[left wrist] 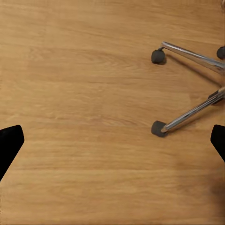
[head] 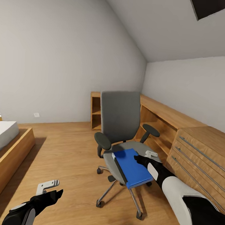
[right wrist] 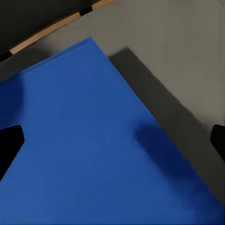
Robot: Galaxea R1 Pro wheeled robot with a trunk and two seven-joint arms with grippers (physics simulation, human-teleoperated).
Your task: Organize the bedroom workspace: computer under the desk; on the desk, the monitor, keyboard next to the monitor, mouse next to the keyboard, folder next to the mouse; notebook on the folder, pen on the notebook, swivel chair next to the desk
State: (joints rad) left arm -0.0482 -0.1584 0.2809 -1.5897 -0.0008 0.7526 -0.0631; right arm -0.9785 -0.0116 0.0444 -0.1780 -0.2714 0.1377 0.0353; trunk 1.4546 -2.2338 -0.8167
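The swivel chair (head: 119, 117) stands in the middle of the bedroom floor, with its grey back toward the corner. On its seat (right wrist: 178, 70) the blue folder (head: 132, 167) lies flat, its front end overhanging the seat. My right gripper (head: 143, 157) hovers open just above the folder (right wrist: 93, 150) near its right edge, touching nothing. My left gripper (head: 53, 189) hangs open and empty low over the floor, left of the chair's star base (left wrist: 187, 117). The desk, computer, monitor, keyboard, mouse, notebook and pen are out of view.
Low light wooden cabinets (head: 191, 143) with drawers run along the right wall close behind the chair. An open shelf unit (head: 96, 111) ends them in the corner. A wood-framed bed (head: 2, 147) lies at the left. Plank floor (left wrist: 84, 93) stretches between bed and chair.
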